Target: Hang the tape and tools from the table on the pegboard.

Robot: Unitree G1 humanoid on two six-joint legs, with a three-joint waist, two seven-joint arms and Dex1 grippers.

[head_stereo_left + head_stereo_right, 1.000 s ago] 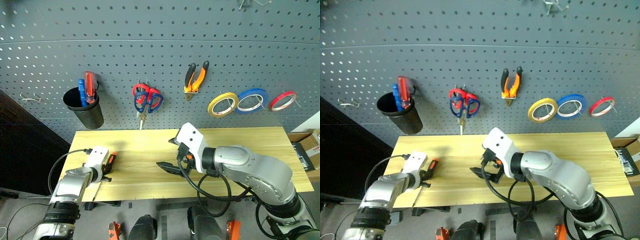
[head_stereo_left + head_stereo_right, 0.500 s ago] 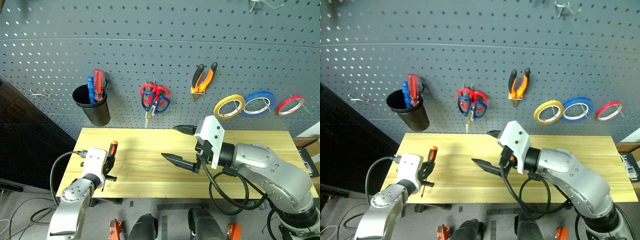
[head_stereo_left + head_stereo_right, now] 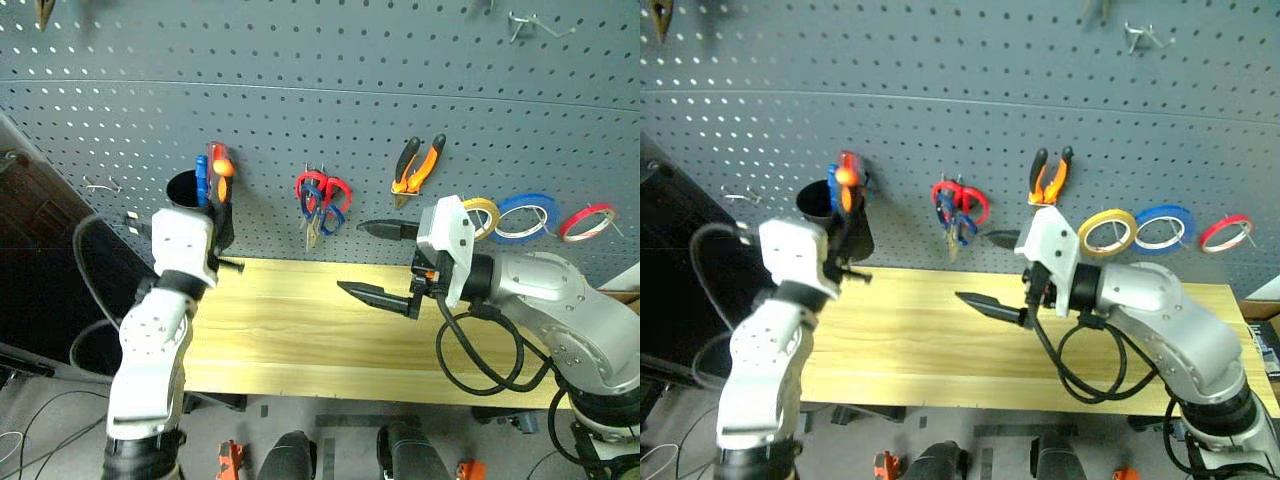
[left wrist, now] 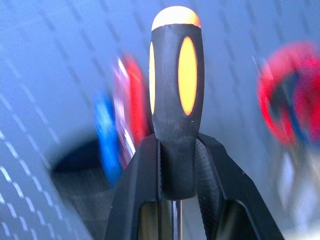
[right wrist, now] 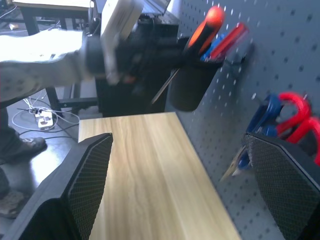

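Left gripper [image 4: 177, 170] clamping screwdriver [image 4: 176, 95], seemingly before black cup [image 3: 192, 192], pegboard [image 3: 300, 60]

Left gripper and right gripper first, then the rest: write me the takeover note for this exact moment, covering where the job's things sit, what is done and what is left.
Left gripper: shut on the small screwdriver, held up near the black cup on the pegboard.
Right gripper: open, holding nothing, above the table.
Done: yellow tape, pliers and dark-handled scissors hang on the pegboard.
Left: put the small screwdriver on the board, probably into the black cup beside the blue and red screwdrivers.
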